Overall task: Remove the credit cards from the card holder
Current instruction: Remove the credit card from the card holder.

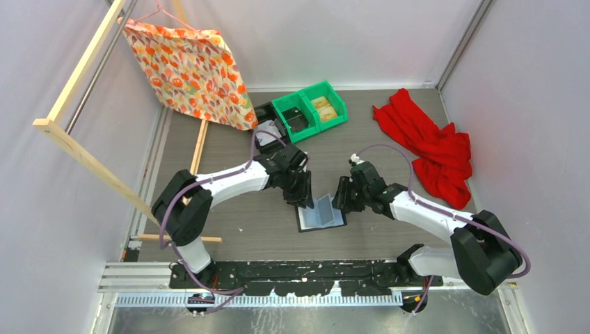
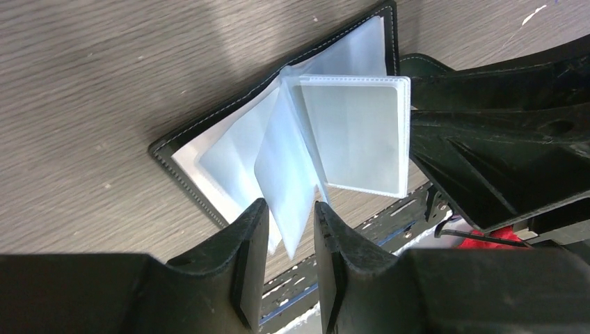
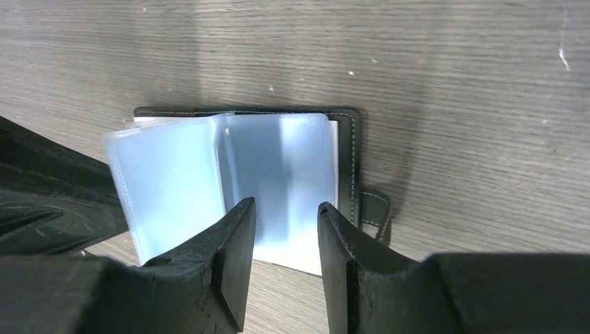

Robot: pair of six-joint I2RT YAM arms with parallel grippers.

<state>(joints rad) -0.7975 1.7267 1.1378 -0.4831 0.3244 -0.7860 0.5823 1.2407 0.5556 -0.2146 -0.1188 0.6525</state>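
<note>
The black card holder (image 1: 321, 216) lies open on the table between my two grippers, its pale glossy sleeves fanned upward. It shows in the left wrist view (image 2: 167, 149) and the right wrist view (image 3: 348, 115), snap tab (image 3: 376, 209) at its right. My left gripper (image 1: 304, 197) is at its left edge, open; one loose sleeve (image 2: 289, 174) hangs with its corner between the fingers (image 2: 291, 205), a gap on each side. My right gripper (image 1: 342, 202) is open at the right edge, over the right-hand sleeve (image 3: 285, 203). No credit card shows apart from the sleeves.
A green bin (image 1: 309, 111) and black items (image 1: 268, 115) stand behind the arms. A red cloth (image 1: 431, 146) lies at the back right. A floral cloth (image 1: 191, 69) hangs from a wooden frame (image 1: 83, 160) on the left.
</note>
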